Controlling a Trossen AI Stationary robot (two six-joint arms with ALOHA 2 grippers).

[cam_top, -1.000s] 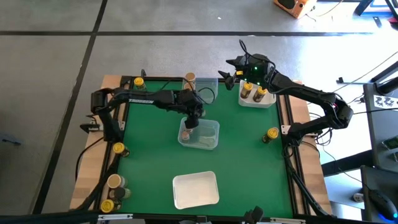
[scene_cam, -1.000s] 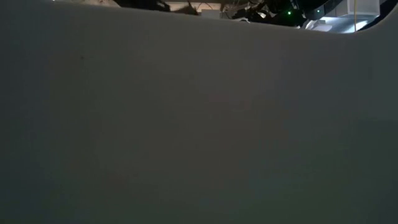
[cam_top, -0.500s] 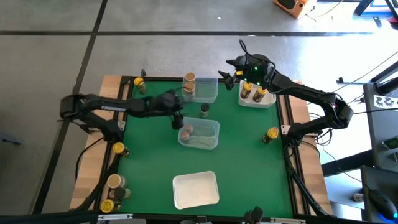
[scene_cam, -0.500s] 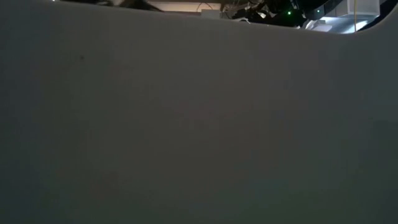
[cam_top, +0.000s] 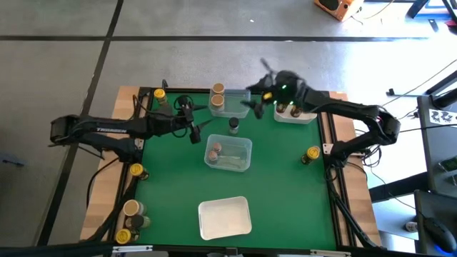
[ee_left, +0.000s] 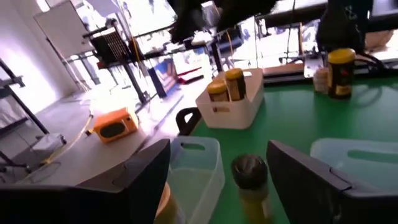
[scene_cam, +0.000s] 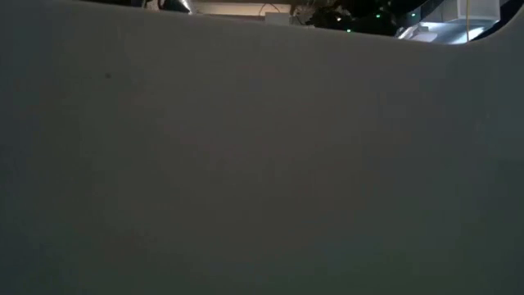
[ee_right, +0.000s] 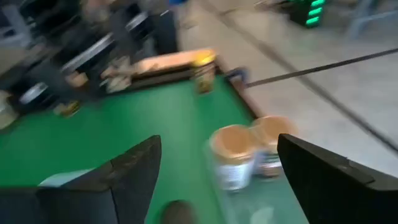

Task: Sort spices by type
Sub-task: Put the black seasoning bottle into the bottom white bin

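white tray (cam_top: 225,218) set near front edge | clear tray (cam_top: 235,155) at mat centre | orange box (ee_left: 112,124) seen on floor

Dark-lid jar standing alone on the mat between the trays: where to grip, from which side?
Grip the dark-lid jar around its cylindrical body just under the cap, coming straight down. It stands upright, and clear trays sit close on two sides, so a sideways approach looks cramped.

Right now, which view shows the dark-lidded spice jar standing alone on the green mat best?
The left wrist view: the dark-lidded jar stands close, framed between that arm's open jaws. The high view shows it small, between two clear trays. The right wrist view catches only a blurred dark top at its edge. The low view is blocked.
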